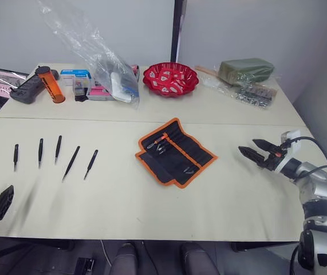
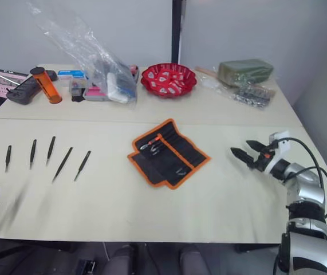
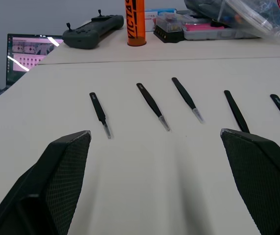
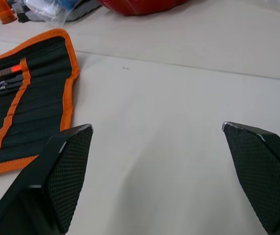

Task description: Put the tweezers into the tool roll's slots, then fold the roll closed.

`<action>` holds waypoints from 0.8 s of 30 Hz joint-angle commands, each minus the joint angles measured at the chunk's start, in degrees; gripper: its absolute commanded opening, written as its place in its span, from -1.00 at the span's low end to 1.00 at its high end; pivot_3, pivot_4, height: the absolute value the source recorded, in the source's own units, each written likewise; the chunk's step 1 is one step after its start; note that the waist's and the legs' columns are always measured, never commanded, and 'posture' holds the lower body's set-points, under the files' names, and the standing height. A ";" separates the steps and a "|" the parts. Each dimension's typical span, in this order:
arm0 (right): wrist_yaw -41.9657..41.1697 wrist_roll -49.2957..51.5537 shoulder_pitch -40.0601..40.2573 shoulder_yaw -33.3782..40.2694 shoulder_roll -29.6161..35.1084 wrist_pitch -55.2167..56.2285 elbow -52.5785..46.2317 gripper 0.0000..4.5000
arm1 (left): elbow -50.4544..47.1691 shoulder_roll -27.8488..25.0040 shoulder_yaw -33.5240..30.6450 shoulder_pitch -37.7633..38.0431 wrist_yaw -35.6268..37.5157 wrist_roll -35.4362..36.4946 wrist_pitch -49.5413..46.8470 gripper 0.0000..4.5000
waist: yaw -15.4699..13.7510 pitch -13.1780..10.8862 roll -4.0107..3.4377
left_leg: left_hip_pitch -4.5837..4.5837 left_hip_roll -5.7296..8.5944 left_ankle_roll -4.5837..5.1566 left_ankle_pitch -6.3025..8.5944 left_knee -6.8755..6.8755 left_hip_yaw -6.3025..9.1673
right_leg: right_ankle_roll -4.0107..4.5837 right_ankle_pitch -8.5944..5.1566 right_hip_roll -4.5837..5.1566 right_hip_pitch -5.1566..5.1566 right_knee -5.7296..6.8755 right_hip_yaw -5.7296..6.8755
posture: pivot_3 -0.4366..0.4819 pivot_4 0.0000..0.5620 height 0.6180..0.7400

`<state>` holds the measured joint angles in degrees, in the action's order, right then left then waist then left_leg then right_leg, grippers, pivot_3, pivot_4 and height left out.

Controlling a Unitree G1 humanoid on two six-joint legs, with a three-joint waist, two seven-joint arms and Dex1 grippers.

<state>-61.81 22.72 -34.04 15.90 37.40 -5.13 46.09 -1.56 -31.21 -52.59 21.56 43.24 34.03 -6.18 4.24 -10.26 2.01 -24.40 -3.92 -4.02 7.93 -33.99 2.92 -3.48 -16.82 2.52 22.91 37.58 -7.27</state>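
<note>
Nothing is done yet: all five tweezers [image 1: 55,155] lie in a row on the desk [image 1: 123,200], well apart from the unfolded tool roll [image 1: 176,152]. Left gripper [image 3: 166,161] and right gripper [image 1: 256,150] both hang spread and empty.

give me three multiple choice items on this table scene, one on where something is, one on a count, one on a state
1. Where do the tweezers lie from the tool roll?
A. on the robot's left
B. on the robot's right
C. inside it

2. How many tweezers lie loose on the table?
A. three
B. five
C. seven

3. How is the tool roll?
A. folded closed
C. spread open
B. rolled up and strapped

Answers:
1. A, they sit in a row by the left claw.
2. B, five slim black pieces lie side by side.
3. C, its slots face up, flat on the table.
</note>
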 commanded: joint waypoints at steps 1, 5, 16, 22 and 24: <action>-0.25 1.27 -3.20 1.46 -0.08 -0.30 0.11 0.99 | -2.81 0.22 -2.48 2.16 -0.97 1.57 0.90 1.00 | 0.28 0.00 0.00 | -0.01 -0.01 0.00 0.00 0.00 -0.03 | 0.00 0.01 0.00 0.03 0.00 -0.02 | -0.05 -0.47 0.82; -2.10 1.64 -5.59 -0.18 -1.29 -3.24 -2.54 0.99 | -4.36 2.26 -3.33 4.86 -2.07 2.54 0.90 1.00 | 0.35 0.00 0.02 | -0.01 -0.01 0.00 0.00 0.03 -0.04 | -0.05 0.04 0.00 0.03 0.01 -0.03 | -0.05 -0.47 0.82; -14.86 7.77 -9.71 -12.00 -2.91 -26.36 -27.65 0.99 | -10.39 11.07 -2.11 12.10 -7.33 2.69 1.08 1.00 | 0.96 0.00 0.05 | -0.19 -0.01 -0.01 0.00 0.02 -0.03 | 0.01 0.00 0.00 0.23 0.07 -0.06 | -0.05 -0.47 0.82; -21.71 10.54 -13.89 -15.49 -1.05 -32.64 -32.60 0.99 | -11.89 13.00 -0.08 14.15 -9.61 1.27 0.47 1.00 | 0.65 -0.01 0.13 | -0.27 0.00 -0.02 0.01 -0.02 -0.05 | 0.11 -0.05 0.02 0.30 0.02 -0.06 | -0.05 -0.47 0.82; -23.02 10.30 -14.44 -16.10 -0.52 -32.65 -32.82 0.99 | -12.12 12.48 0.70 12.94 -12.11 0.48 -0.57 1.00 | 0.63 0.00 0.14 | -0.27 -0.01 -0.02 0.02 -0.02 -0.04 | 0.13 -0.05 0.01 0.33 0.04 -0.05 | -0.05 -0.47 0.82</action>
<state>-83.15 31.84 -47.53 -0.26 35.83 -37.39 15.07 -11.88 -18.00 -51.72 34.67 33.36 35.13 -6.47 4.86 -10.26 2.15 -24.66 -3.94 -4.05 7.95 -34.01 2.91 -3.34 -16.87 2.52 23.24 37.63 -7.28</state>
